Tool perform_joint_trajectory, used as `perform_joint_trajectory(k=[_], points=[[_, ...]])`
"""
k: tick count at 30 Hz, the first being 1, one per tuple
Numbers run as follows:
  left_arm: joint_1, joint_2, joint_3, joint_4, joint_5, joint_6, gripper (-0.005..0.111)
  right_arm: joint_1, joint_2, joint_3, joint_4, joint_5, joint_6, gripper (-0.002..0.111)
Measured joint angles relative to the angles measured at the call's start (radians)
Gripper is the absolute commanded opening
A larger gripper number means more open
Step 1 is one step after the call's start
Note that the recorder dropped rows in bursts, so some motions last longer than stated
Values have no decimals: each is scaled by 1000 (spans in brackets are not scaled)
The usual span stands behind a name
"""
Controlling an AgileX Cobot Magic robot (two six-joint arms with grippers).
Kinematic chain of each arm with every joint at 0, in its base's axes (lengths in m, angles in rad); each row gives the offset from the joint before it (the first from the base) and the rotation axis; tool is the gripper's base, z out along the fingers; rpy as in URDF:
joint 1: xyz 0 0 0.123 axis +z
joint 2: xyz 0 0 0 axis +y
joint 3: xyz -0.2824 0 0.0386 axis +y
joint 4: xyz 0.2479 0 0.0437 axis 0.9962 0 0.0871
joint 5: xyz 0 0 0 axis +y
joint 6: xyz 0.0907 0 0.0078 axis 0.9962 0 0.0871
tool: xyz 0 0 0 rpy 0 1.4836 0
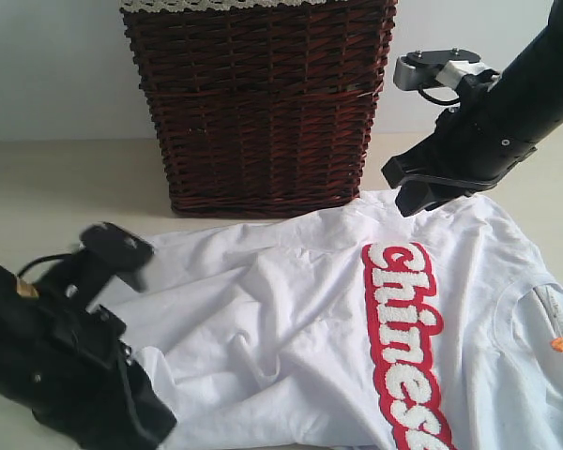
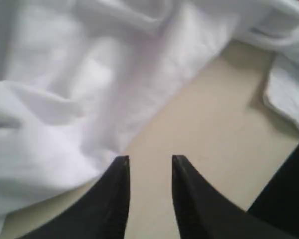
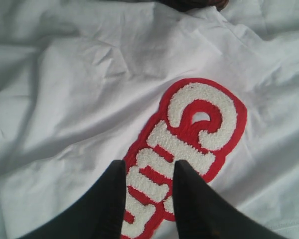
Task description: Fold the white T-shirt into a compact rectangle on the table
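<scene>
The table carries a wicker basket at the far side. The white T-shirt lies rumpled and unfolded in front of it. The left gripper, parted and empty, sits at the shirt's near-left edge, likely to pinch it. The right gripper, also parted and empty, hangs above the lettering.

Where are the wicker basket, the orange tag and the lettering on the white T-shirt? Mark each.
wicker basket (image 1: 263, 112): exterior view, middle of its woven front wall.
orange tag (image 1: 559, 344): exterior view, the tag's centre.
lettering (image 1: 403, 323): exterior view, midway along the red-outlined word.

All three views share the white T-shirt, wrist cameras close above.
</scene>
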Motion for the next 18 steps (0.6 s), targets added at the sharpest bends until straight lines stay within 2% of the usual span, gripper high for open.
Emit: perform_joint_trajectory(k=[2, 4, 8, 12, 15, 18], points=[[-105, 4, 7, 98, -30, 14, 56, 0, 0, 0, 2, 0, 0, 32], [-195, 21, 24, 255, -67, -33, 59, 0, 0, 0, 2, 0, 0, 32], [-302, 79, 51, 584, -93, -231, 59, 0, 0, 0, 2, 0, -2, 32], [-319, 150, 56, 919, -113, -503, 59, 0, 0, 0, 2, 0, -2, 32], [-321, 205, 56, 1045, -139, -581, 58, 0, 0, 0, 2, 0, -2, 32], [-321, 256, 56, 1110, -165, -606, 40, 0, 0, 0, 2, 4, -2, 32]])
